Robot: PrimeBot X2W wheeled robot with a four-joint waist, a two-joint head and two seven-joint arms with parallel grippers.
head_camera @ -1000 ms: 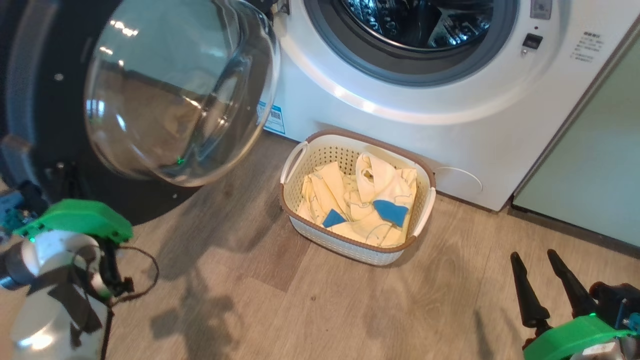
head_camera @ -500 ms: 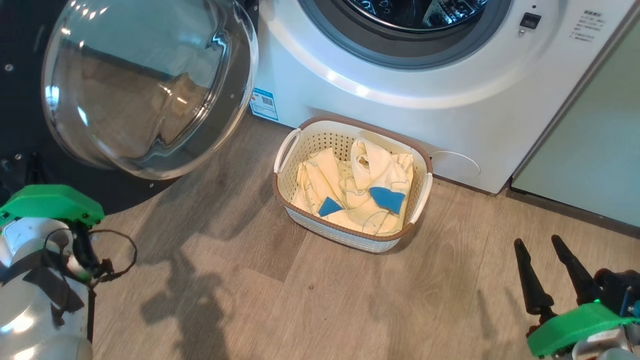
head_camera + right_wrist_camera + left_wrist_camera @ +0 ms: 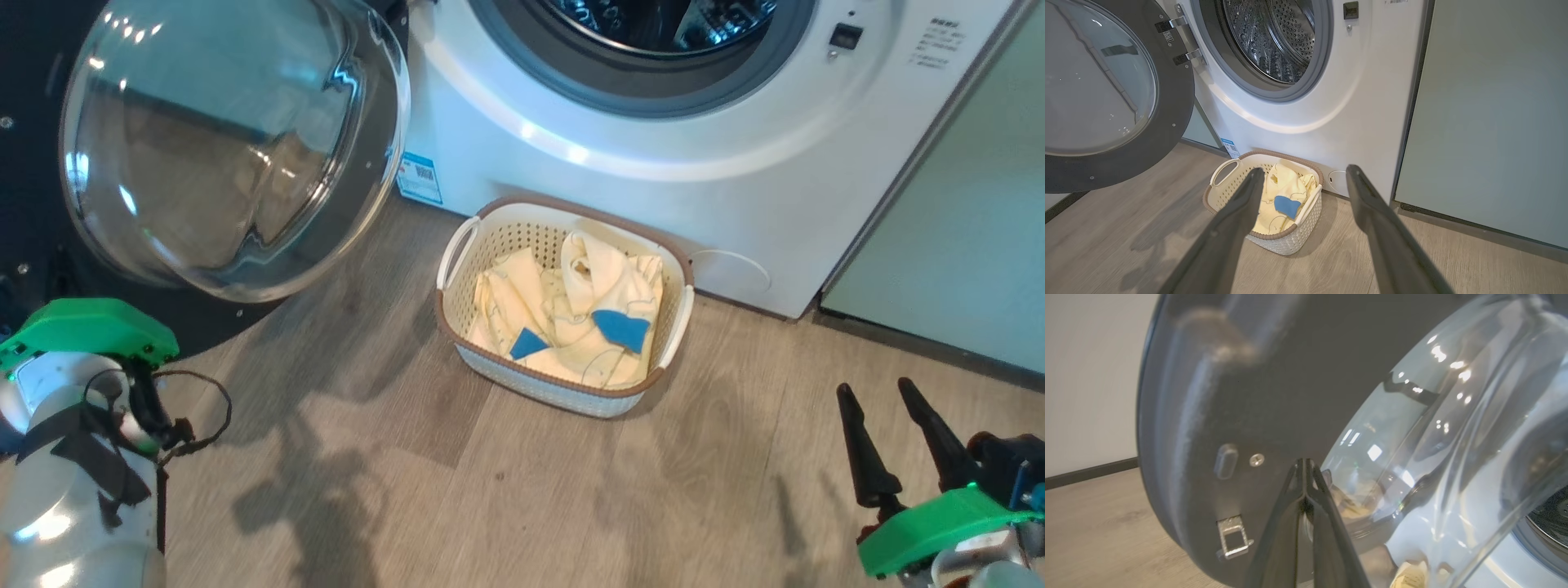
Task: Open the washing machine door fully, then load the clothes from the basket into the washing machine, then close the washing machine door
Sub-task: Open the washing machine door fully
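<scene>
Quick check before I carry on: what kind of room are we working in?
Most likely a home laundry corner or utility room: a white front-loading washing machine stands beside pale green cabinet doors, with a basket of clothes on the wood-look floor.

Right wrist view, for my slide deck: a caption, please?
Open right hand faces the basket of clothes before the washing machine, door open.

Left gripper (image 3: 1304, 462) closed tight, right gripper (image 3: 873, 389) spread wide, empty
</scene>
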